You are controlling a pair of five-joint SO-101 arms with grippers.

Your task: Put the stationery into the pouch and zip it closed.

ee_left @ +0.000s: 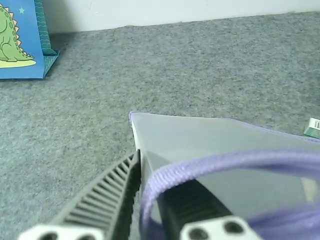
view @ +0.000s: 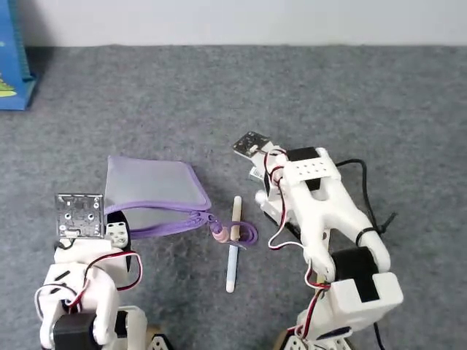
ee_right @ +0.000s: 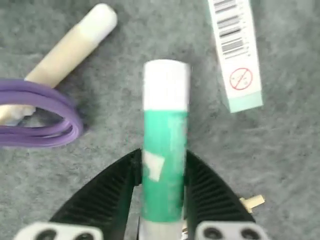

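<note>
My right tool (ee_right: 161, 167) straddled the green glue stick (ee_right: 165, 120) low over the desk (view: 328, 95), while my left tool (ee_left: 142, 161) was clamped on the rim of the pouch (view: 153, 191), which lay flat nearby. I judged it best to lift clear of the purple strap (ee_right: 45, 115) and feed the stick endwise into the mouth.

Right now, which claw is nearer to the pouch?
Left. The left claw clamps the rim of the pouch, touching it; the right claw straddles a green glue stick apart from it.
</note>
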